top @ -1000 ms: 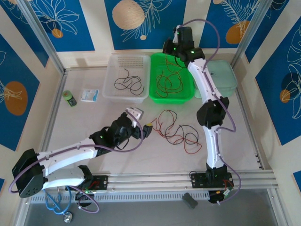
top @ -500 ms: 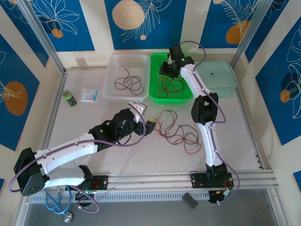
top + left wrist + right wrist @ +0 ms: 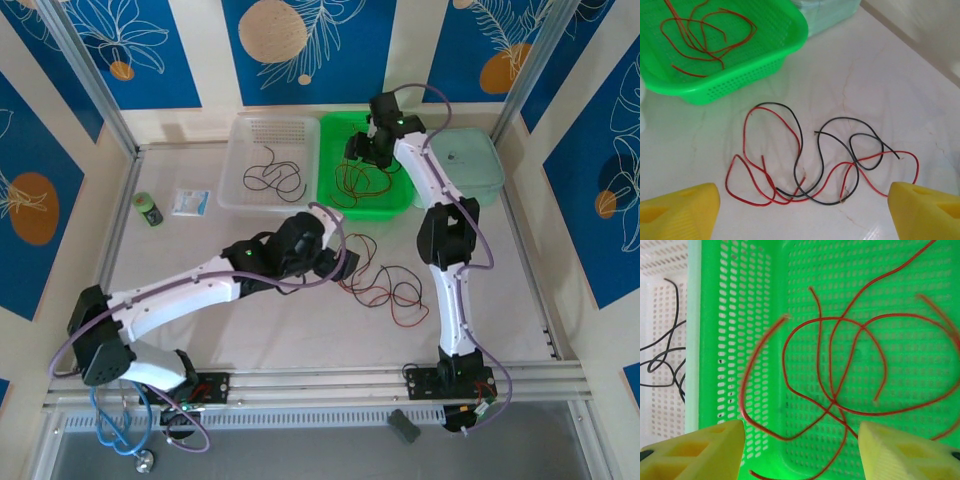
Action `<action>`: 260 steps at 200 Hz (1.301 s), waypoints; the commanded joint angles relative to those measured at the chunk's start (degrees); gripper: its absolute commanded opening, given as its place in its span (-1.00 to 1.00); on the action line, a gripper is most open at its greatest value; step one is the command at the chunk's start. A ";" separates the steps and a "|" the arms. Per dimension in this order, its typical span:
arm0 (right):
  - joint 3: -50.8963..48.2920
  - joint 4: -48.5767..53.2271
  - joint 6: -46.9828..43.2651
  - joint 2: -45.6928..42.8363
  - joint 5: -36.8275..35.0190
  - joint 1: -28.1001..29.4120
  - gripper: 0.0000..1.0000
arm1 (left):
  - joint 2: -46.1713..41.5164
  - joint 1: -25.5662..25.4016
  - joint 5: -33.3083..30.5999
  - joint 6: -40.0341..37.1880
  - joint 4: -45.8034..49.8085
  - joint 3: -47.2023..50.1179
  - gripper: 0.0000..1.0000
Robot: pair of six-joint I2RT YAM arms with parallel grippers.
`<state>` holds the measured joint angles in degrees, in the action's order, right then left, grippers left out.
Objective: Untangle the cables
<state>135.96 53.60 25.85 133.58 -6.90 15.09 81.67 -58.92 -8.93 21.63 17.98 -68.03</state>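
Note:
The cables (image 3: 385, 285) lie loose on the white table, red and black wires crossing each other (image 3: 815, 160). My left gripper (image 3: 342, 264) hovers at their left end, open, its yellow fingers (image 3: 680, 212) straddling the near loops with nothing held. Over the green basket (image 3: 322, 170) my right gripper (image 3: 362, 150) is open. Red wires (image 3: 832, 395) lie on the basket floor under its yellow fingertips (image 3: 905, 452). One red wire looks blurred near the basket wall (image 3: 715, 315). Black wires (image 3: 272, 175) rest in the white basket (image 3: 235, 150).
A teal lidded box (image 3: 465, 165) stands right of the green basket (image 3: 740, 80). A small green bottle (image 3: 150, 208) and a packet (image 3: 190, 202) sit at the far left. The white basket's edge with black wires (image 3: 662, 365) borders the green one.
My right gripper opened over the green basket and the red wire it carried now lies there. My left arm swung right to the cables on the table.

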 commanded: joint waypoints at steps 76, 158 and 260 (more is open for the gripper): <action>-14.09 -6.54 -2.28 -14.57 -3.59 -1.89 0.17 | 9.66 -2.06 0.47 7.01 11.07 -14.02 0.68; -55.45 -13.70 0.83 -54.81 -7.25 -8.61 0.03 | 35.19 -3.16 13.15 17.18 20.25 -34.64 0.38; -73.12 -14.15 2.82 -72.07 0.89 -10.70 -0.08 | 50.25 -3.96 11.68 19.94 22.42 -44.40 0.32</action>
<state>64.71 40.25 27.90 63.88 -9.10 4.62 129.21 -62.41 3.40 40.47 39.53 -110.54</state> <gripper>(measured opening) 0.470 0.665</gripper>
